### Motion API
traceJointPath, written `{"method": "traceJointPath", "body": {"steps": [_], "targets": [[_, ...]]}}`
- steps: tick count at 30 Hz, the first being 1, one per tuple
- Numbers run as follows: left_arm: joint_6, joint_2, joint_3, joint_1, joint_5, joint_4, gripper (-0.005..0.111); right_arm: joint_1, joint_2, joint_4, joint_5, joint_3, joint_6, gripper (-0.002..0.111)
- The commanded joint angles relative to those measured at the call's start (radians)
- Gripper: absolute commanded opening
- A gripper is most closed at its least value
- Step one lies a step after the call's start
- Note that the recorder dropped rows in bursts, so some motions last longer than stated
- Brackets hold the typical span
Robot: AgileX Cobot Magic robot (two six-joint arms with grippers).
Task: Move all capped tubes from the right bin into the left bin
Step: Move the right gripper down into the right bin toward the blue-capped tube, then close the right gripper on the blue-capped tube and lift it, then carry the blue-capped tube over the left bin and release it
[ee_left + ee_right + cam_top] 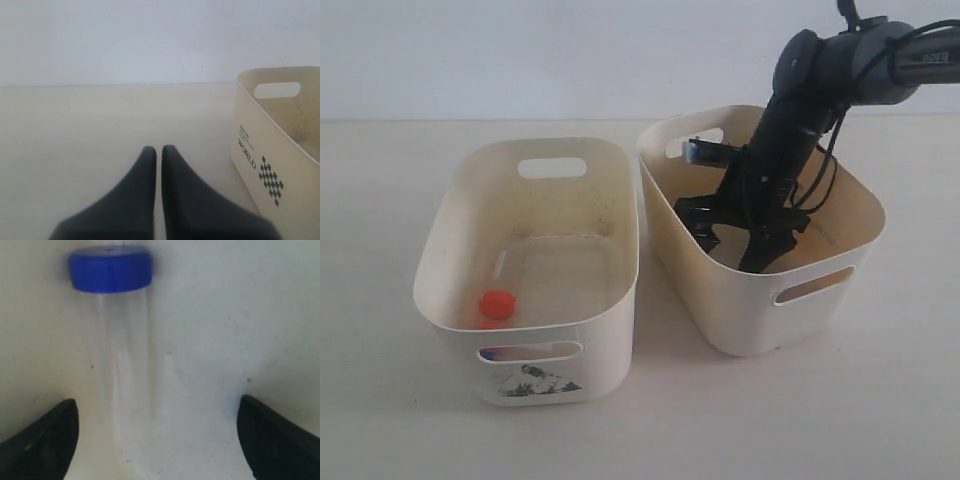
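just a clear blue-capped tube [120, 355] on the cream bin [225, 315] floor

I see the clear plastic tube with a blue plastic cap [122, 365] as smooth. The yellowish-cream rounded plastic bin [740, 310] has a smooth, slightly glossy wall; the off-white rounded plastic bin [455, 250] is duller, its floor grimy. The pale tabletop [380, 420] is matt
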Motion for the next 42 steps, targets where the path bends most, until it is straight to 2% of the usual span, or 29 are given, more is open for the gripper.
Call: {"method": "traceJointPath", "body": {"steps": [1, 3, 4, 8, 10, 12, 19, 27, 33, 37, 40, 42], "targets": [[-0.008, -0.003, -0.003, 0.001, -0.001, 0.000, 0.004, 0.030, 0.049, -0.118, -0.010, 0.005, 0.120, 0.082], [-0.008, -0.003, -0.003, 0.001, -0.001, 0.000, 0.004, 0.030, 0.058, -0.118, -0.014, 0.005, 0.146, 0.079], [-0.008, -0.003, -0.003, 0.001, -0.001, 0.000, 0.004, 0.030, 0.062, -0.127, -0.014, 0.005, 0.164, 0.074], [-0.008, -0.003, -0.003, 0.001, -0.001, 0.000, 0.004, 0.030, 0.064, -0.148, -0.035, 0.005, 0.195, 0.038], [-0.008, -0.003, -0.003, 0.001, -0.001, 0.000, 0.004, 0.030, 0.064, -0.150, -0.040, 0.005, 0.190, 0.016], [-0.008, -0.003, -0.003, 0.001, -0.001, 0.000, 0.004, 0.030, 0.064, -0.150, -0.033, 0.003, 0.178, 0.000], [-0.008, -0.003, -0.003, 0.001, -0.001, 0.000, 0.004, 0.030, 0.053, -0.153, 0.003, -0.098, 0.178, 0.000], [-0.008, -0.003, -0.003, 0.001, -0.001, 0.000, 0.004, 0.030, -0.116, -0.156, 0.003, -0.192, 0.176, 0.000], [-0.008, -0.003, -0.003, 0.001, -0.001, 0.000, 0.004, 0.030, -0.227, -0.167, 0.003, -0.200, 0.176, 0.000], [-0.008, -0.003, -0.003, 0.001, -0.001, 0.000, 0.004, 0.032, -0.283, -0.049, 0.003, -0.200, 0.151, 0.000], [-0.008, -0.003, -0.003, 0.001, -0.001, 0.000, 0.004, 0.060, -0.295, 0.133, 0.003, -0.200, 0.039, 0.000], [-0.008, -0.003, -0.003, 0.001, -0.001, 0.000, 0.004, 0.096, -0.293, 0.191, 0.003, -0.200, -0.042, 0.000]]}}
